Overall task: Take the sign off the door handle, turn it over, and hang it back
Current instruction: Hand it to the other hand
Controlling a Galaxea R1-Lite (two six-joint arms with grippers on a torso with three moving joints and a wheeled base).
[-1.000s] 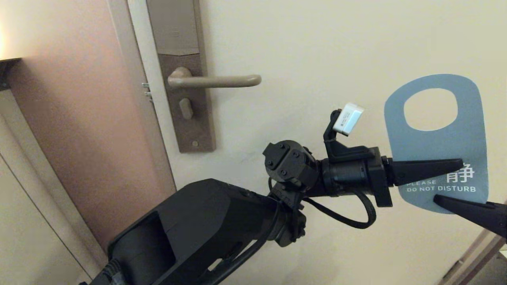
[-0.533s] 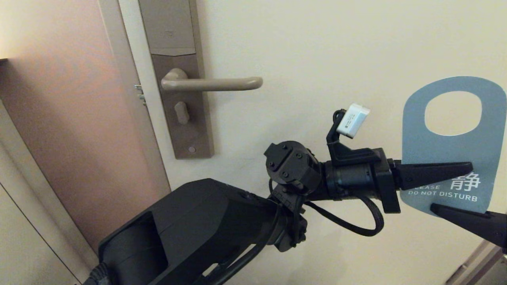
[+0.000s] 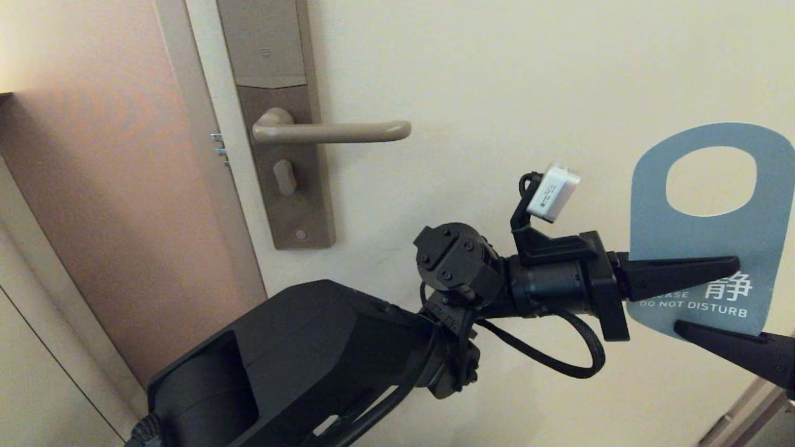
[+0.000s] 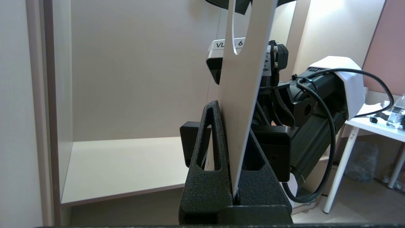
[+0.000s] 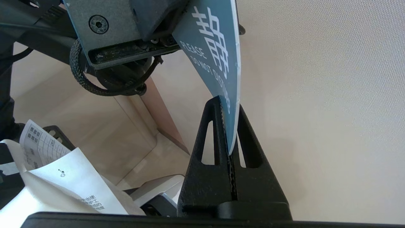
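Nearest us, our left gripper (image 3: pixel 714 270), black and pointed, clamps the flat blue "DO NOT DISTURB" sign (image 3: pixel 708 230) at its left edge, low down. At four o'clock of it, our right gripper (image 3: pixel 702 329) pinches the sign's bottom corner. Farther, at ten o'clock, the slim beige metal door handle (image 3: pixel 335 131) stands bare.

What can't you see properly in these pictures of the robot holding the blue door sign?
- The sign: head view, its right side is tight against the picture's edge.
- The right gripper: head view, its body is outside that edge.
- The sign's other face: left wrist view, seen almost edge-on, no words readable.
- The door handle: absent from both wrist views.
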